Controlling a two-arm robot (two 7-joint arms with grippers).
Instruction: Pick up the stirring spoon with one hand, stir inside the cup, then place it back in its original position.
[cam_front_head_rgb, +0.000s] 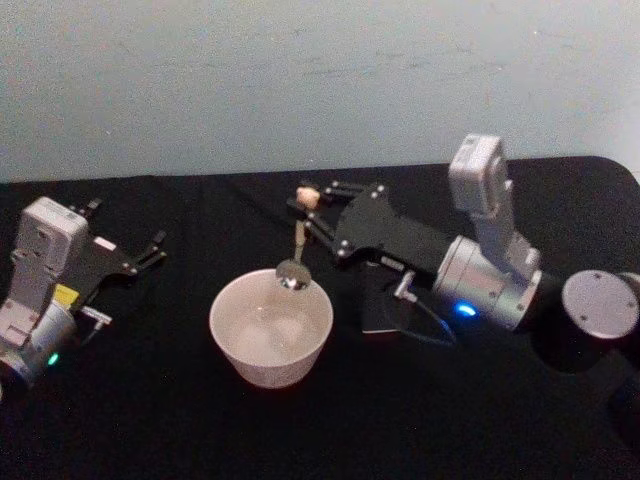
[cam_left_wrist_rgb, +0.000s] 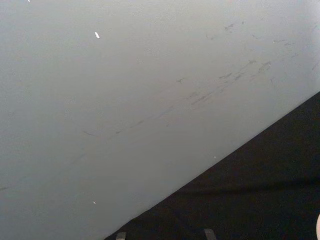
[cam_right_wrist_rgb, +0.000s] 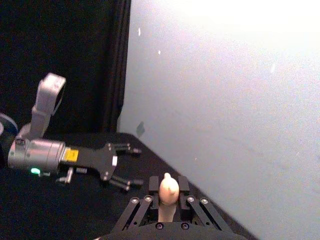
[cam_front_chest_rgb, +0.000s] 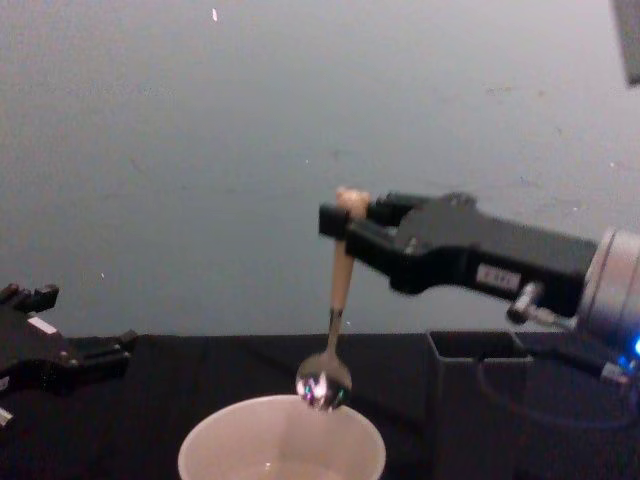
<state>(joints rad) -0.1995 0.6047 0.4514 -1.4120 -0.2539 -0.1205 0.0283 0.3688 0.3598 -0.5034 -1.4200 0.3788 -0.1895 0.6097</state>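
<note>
The right gripper (cam_front_head_rgb: 312, 200) hangs above and just beyond the far side of the cup (cam_front_head_rgb: 270, 365), its fingers pinched shut on the top of the stirring spoon (cam_front_head_rgb: 298, 240). The grip sits high on the beige handle, just under the bear-head knob. In the right wrist view the knob pokes out between the two black fingers (cam_right_wrist_rgb: 181, 186), which press on it from either side. From there the spoon hangs nearly upright, handle first, then the thin dark neck, then the shiny round bowl lowest of all. In the chest view the spoon (cam_front_chest_rgb: 338, 290) drops from the right gripper (cam_front_chest_rgb: 345, 222) to the cup (cam_front_chest_rgb: 280, 440), and its bowl sits at the level of the far rim, over the cup's opening. Whether the metal touches the rim cannot be told. The cup itself stands upright on the black table (cam_front_head_rgb: 150, 420). The dark grey square holder (cam_front_head_rgb: 385, 300) stands to the right of the cup, near it but apart, under the right arm. In the chest view the holder's top shows higher than the cup's rim. The left gripper (cam_front_head_rgb: 158, 250) lies low on the table well to the left of the cup, its fingers spread apart and holding nothing.
</note>
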